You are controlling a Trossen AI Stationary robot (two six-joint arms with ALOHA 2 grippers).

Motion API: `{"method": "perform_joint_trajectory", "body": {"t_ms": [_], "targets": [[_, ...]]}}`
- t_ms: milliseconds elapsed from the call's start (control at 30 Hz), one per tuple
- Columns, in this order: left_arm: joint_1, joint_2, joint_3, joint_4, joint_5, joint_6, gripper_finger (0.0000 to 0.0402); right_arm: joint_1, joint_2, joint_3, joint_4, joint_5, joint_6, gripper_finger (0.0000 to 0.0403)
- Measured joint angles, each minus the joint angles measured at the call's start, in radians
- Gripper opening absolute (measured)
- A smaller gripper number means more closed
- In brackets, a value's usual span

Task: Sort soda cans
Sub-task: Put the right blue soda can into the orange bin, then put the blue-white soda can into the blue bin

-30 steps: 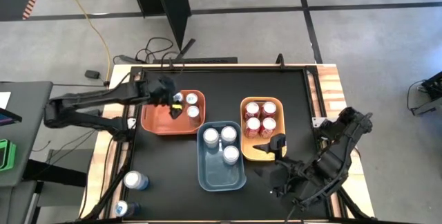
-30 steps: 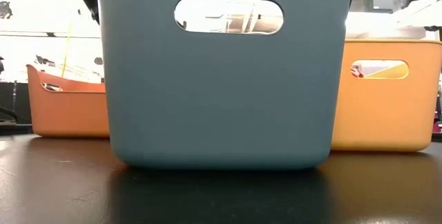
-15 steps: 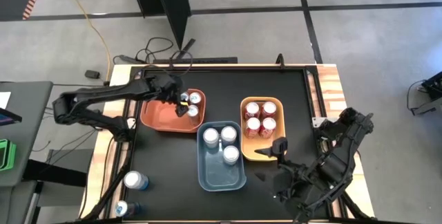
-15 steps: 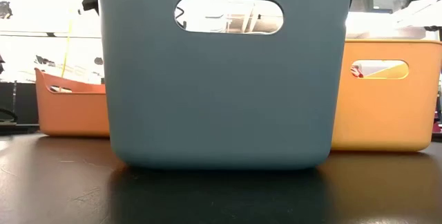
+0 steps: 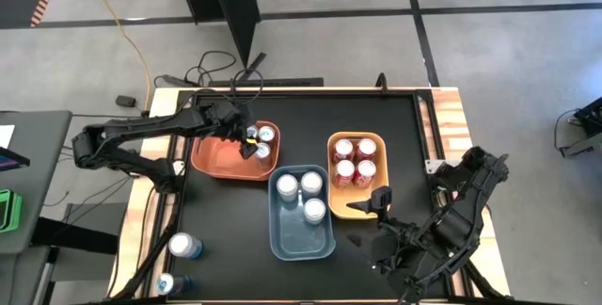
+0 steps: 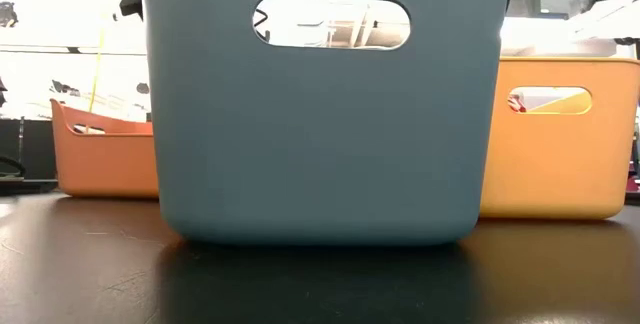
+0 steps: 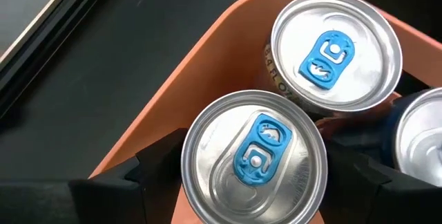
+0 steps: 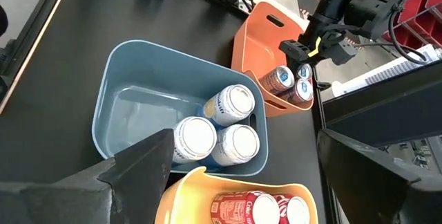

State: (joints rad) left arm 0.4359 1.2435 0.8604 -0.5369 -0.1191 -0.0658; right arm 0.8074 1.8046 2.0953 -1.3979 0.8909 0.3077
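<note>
The left gripper (image 5: 248, 143) straddles a silver-topped, blue-tabbed soda can (image 7: 254, 156) inside the orange plastic bin (image 5: 212, 164), fingers at its sides; whether they grip, I cannot tell. Placement appears under way; next, lift clear. Beside the bin's neighbouring yellow tub, the right gripper (image 5: 378, 201) waits, spread open.

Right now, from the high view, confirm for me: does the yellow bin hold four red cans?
Yes: the yellow bin holds four red cans set two by two, filling its far half.
</note>
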Motion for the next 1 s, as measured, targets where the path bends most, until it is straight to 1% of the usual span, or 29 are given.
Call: {"method": "perform_joint_trajectory", "body": {"t_ms": [400,533,800,1000], "targets": [[0.007,-0.008,-0.001,-0.013,-0.019,-0.008,0.0270,0.000,0.000,0.000,0.000,0.000,0.000,0.0372],[0.007,-0.009,-0.001,-0.013,-0.025,-0.011,0.0285,0.000,0.000,0.000,0.000,0.000,0.000,0.0372],[0.006,-0.009,-0.001,-0.022,-0.026,-0.011,0.0330,0.000,0.000,0.000,0.000,0.000,0.000,0.0372],[0.006,-0.024,-0.001,-0.023,-0.026,0.008,0.0336,0.000,0.000,0.000,0.000,0.000,0.000,0.0372]]}}
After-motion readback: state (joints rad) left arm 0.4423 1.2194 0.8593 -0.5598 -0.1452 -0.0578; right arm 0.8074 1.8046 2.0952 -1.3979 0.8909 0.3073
